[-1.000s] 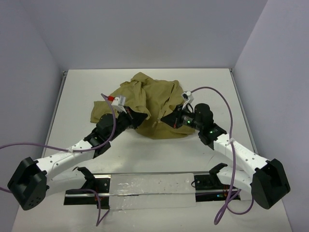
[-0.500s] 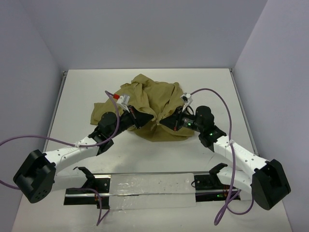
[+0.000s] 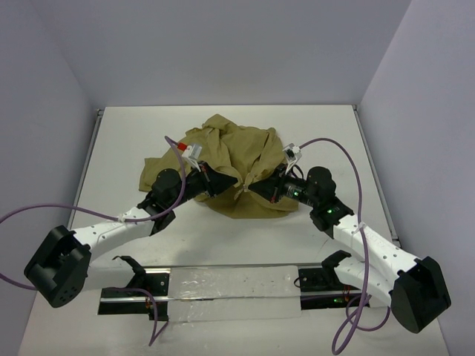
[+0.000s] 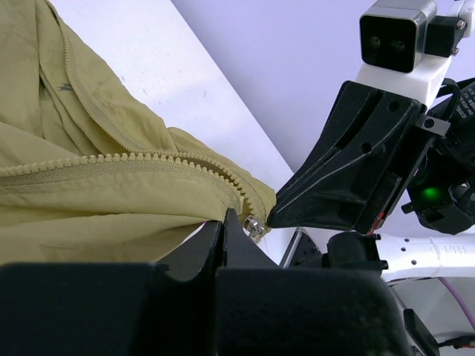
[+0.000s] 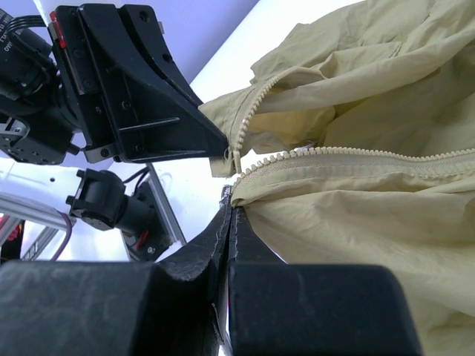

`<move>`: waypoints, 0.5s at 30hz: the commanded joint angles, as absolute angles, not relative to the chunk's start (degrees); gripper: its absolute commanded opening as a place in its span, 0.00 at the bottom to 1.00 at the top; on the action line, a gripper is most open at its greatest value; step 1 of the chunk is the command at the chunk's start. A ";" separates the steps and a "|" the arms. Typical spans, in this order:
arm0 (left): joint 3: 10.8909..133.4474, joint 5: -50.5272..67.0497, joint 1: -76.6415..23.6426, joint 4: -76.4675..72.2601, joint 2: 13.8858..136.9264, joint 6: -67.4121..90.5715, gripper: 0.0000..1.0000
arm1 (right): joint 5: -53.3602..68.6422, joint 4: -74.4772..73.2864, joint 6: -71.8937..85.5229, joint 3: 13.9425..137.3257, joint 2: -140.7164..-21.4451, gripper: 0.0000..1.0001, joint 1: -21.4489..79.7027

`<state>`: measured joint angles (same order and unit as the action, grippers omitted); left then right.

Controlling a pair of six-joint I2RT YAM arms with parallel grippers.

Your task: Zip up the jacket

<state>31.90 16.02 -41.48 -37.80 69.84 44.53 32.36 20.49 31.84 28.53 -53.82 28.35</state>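
L gripper (image 3: 225, 181) + R gripper (image 3: 254, 190) have closed in, tips now nearly touching. Each is clamped on jacket (image 3: 234, 152) hem. Jacket bunched just beyond the tips on tabletop (image 3: 119, 148). Zip ends (image 5: 241, 176) prob. ready to mate.

The crumpled jacket (image 3: 230, 159) lies on the white table (image 3: 334, 127).

I saw a white desk (image 3: 119, 141), pale purple walls (image 3: 223, 44) around it, a shiny metal strip (image 3: 230, 285) at its near edge.
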 commanded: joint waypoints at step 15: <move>32.26 21.32 -40.97 -47.02 71.81 47.19 0.00 | 31.62 24.05 31.29 28.95 -52.94 0.00 27.61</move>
<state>31.88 18.97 -41.45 -42.05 71.72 46.47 32.26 20.49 31.70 28.53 -53.87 28.23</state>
